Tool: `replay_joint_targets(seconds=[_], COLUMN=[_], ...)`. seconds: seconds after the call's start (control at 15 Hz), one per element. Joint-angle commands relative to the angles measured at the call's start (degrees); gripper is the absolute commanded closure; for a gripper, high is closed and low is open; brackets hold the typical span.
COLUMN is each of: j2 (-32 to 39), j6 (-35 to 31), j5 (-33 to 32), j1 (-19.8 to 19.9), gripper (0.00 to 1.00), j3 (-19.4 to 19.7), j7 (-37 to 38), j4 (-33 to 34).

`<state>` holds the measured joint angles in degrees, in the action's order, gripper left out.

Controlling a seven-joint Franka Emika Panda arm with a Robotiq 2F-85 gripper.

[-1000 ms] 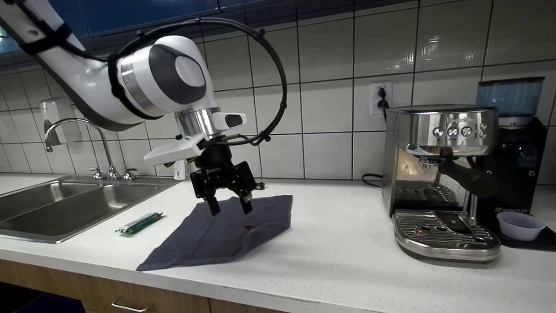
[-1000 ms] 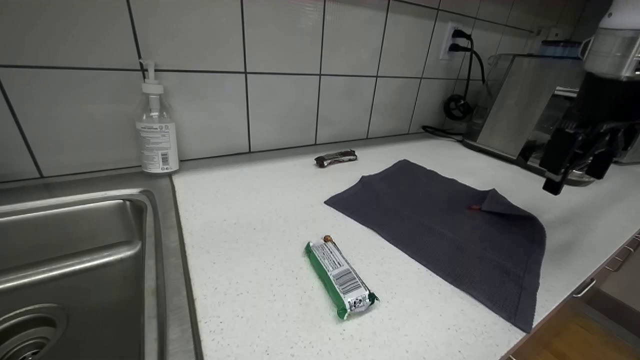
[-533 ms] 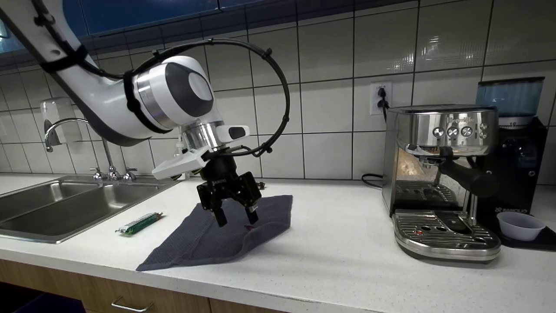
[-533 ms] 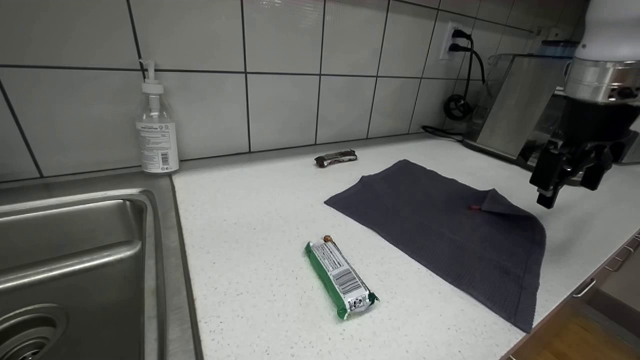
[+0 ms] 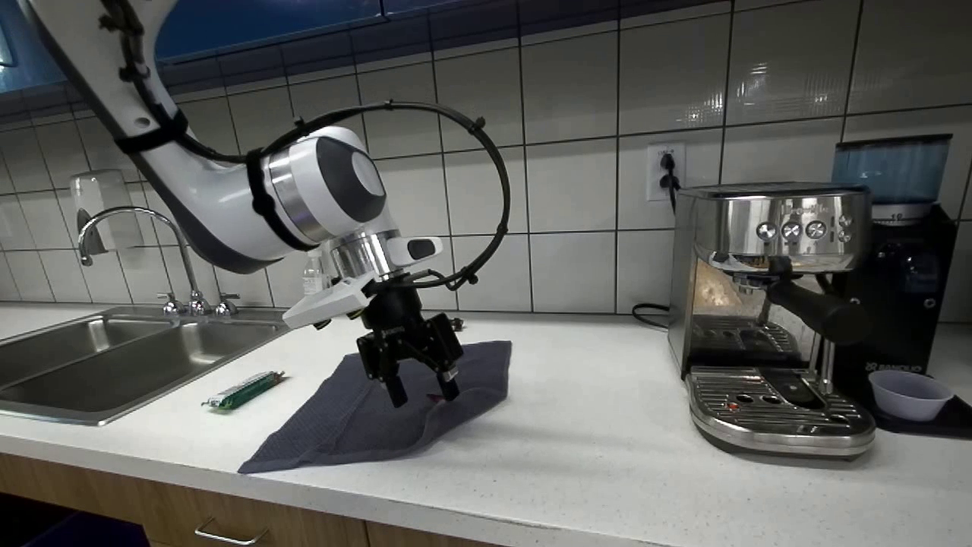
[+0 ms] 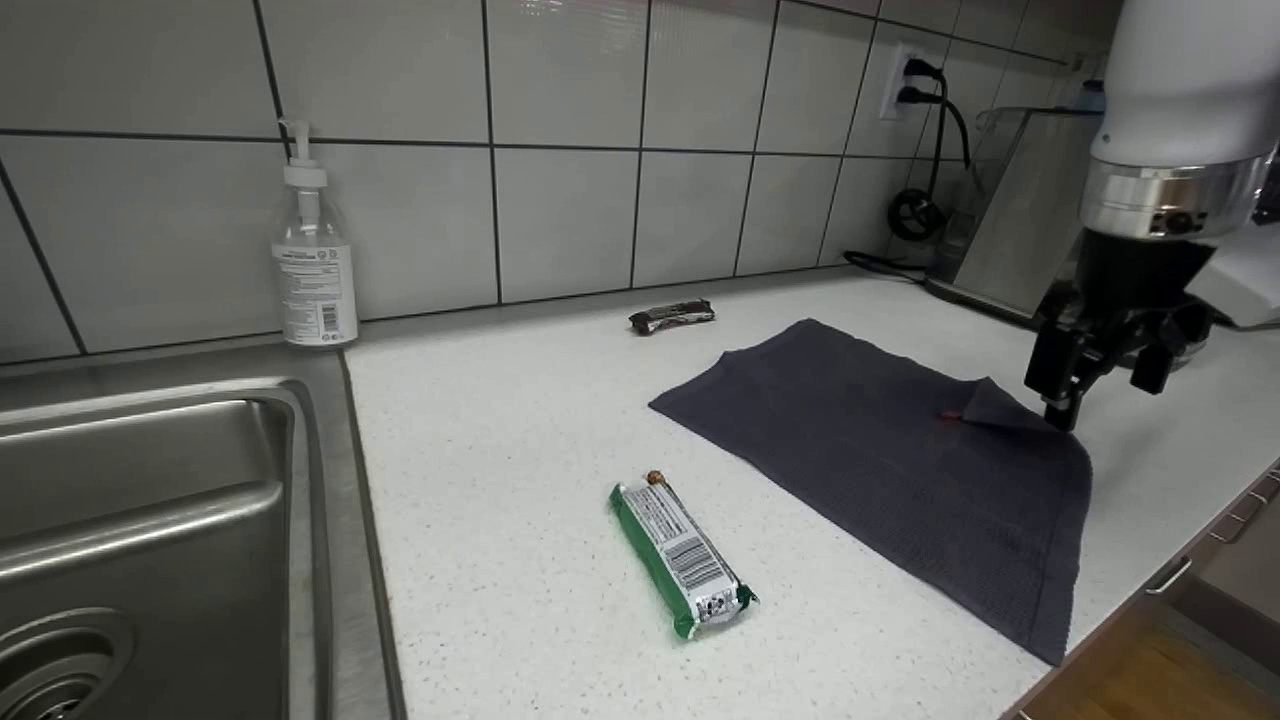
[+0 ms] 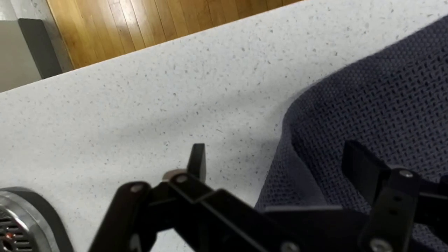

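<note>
Wrist view shows the gripper (image 7: 274,157) spread wide with nothing gripped, straddling the turned-up edge of the dark towel (image 7: 392,108): one finger hangs over the speckled counter (image 7: 122,122) just beside the towel, the opposite finger over the towel's weave. Over the last second the arm (image 5: 220,205) has come down and shifted across, bringing the gripper from higher up to just above that raised edge; the jaws have stayed fully parted, and the towel has kept its shape and place on the counter. To judge by this, the towel is now almost within grasp but not held; whether a fingertip already touches it cannot be told.

The wrist view shows how the edge runs through the gap between the fingers. A small red patch (image 6: 948,415) beside the towel's fold appears in both exterior views yet not from the wrist; tag or separate item, it is too small to tell. In an exterior view, the green-wrapped bar (image 6: 680,560) left of the towel presents its barcode, and a dark-wrapped bar (image 6: 672,317) lies in plain sight behind the towel. In an exterior view, the coffee machine (image 5: 729,220) stands well to the right of the towel, with a small bowl (image 5: 910,399) farther off that no other view reveals
</note>
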<state>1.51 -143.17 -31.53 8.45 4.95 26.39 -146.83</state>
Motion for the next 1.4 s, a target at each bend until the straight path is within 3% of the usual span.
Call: replay_joint_targets(seconds=[0.0,1.33], j2=[3.3,12.2], j6=[1.4,2.5], j5=[-1.9,-1.8], j1=[-1.7,-7.7], gripper=[0.0,0.0], j3=[0.9,6.6], j7=[3.3,5.8], j4=[3.2,9.9])
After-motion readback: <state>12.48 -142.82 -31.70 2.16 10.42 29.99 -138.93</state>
